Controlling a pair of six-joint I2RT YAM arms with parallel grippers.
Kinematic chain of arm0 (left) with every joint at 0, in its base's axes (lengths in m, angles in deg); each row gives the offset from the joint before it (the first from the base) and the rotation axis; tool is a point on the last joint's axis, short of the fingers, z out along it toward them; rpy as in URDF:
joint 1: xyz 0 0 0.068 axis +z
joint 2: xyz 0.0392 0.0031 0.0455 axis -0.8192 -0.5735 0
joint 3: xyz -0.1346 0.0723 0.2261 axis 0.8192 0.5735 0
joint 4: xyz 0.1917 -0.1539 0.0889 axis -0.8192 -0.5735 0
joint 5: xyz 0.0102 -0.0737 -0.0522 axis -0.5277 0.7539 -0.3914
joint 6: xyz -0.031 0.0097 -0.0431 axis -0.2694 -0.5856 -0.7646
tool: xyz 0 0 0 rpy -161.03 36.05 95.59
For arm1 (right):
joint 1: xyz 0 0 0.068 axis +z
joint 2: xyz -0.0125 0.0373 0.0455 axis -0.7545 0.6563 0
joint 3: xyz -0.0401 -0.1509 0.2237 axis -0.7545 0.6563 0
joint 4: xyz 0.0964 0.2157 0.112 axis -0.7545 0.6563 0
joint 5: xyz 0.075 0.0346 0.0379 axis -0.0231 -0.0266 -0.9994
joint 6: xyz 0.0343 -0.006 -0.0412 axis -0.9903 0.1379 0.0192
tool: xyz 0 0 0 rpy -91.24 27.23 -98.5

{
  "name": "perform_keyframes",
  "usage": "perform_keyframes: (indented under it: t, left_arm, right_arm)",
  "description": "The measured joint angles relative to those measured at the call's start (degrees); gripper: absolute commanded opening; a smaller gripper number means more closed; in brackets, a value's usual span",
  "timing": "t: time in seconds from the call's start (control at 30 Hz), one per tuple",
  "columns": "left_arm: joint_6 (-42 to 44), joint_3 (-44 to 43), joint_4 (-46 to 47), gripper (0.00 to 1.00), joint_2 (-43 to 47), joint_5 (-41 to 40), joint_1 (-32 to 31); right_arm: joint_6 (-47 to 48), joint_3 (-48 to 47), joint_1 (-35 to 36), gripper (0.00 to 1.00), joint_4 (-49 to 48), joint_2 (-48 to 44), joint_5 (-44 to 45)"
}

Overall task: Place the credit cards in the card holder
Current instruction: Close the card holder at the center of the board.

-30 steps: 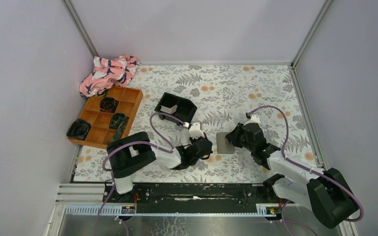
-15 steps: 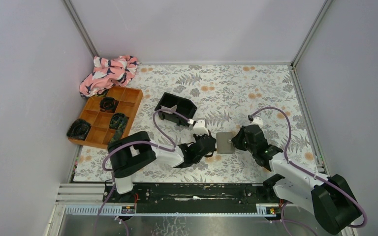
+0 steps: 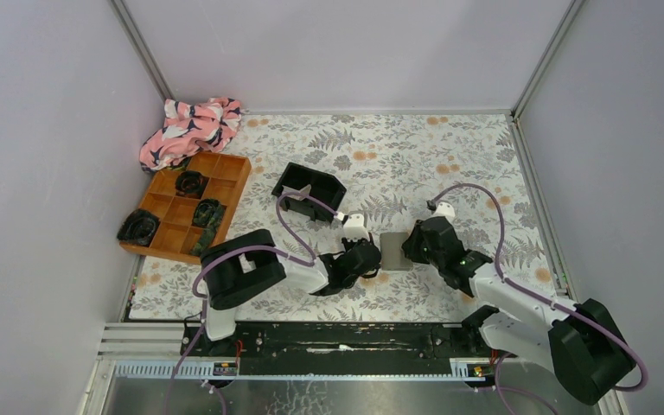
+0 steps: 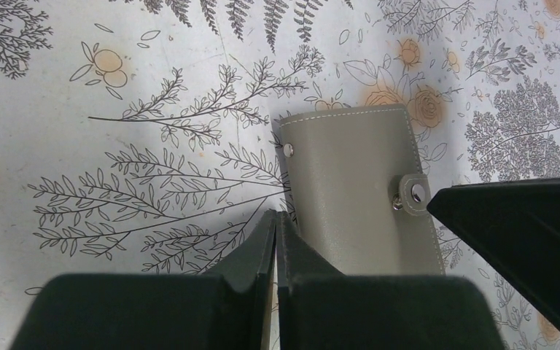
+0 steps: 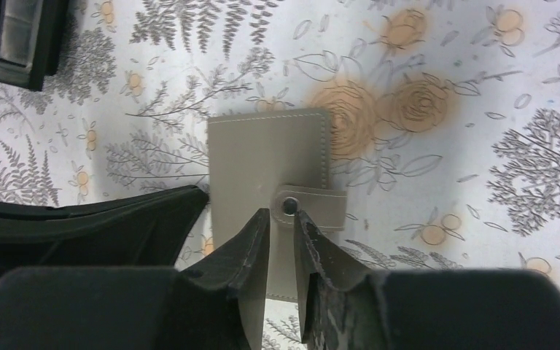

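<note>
The card holder (image 3: 393, 252) is a closed grey-taupe wallet lying flat on the floral table between both arms; its snap tab (image 5: 313, 207) is unfastened. My left gripper (image 4: 275, 216) is shut, its tips low at the holder's (image 4: 357, 189) left edge, holding nothing. My right gripper (image 5: 281, 216) hovers over the holder (image 5: 266, 157) just short of the snap, its jaws a narrow gap apart with nothing between them. A pale card-like piece (image 3: 302, 191), possibly one of the credit cards, lies in the black tray (image 3: 329, 185).
An orange compartment tray (image 3: 173, 213) with dark items stands at the left, a pink patterned cloth (image 3: 192, 128) behind it. Booth walls close in the table on three sides.
My left gripper has slid right, up to the holder's left edge. The right gripper drew back to the right, then returned over the holder. The holder has stayed put.
</note>
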Motion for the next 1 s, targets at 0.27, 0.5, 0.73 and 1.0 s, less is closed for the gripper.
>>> perform_keyframes:
  t: [0.27, 0.5, 0.73, 1.0]
  left_arm:
    - [0.00, 0.20, 0.70, 0.04, -0.24, 0.07, 0.00]
    - [0.02, 0.79, 1.86, 0.04, -0.24, 0.39, 0.02]
    - [0.00, 2.43, 4.96, 0.04, -0.24, 0.90, 0.09]
    - [-0.07, 3.54, 7.26, 0.04, -0.24, 1.68, 0.42]
  right_arm:
    - [1.09, -5.40, 5.70, 0.30, 2.23, 5.40, 4.55]
    - [1.95, -10.05, 9.60, 0.34, 7.34, 10.58, 10.84]
    - [2.34, -14.10, 11.91, 0.34, 10.82, 14.27, 16.06]
    - [2.58, -16.92, 13.03, 0.34, 14.14, 18.40, 19.52]
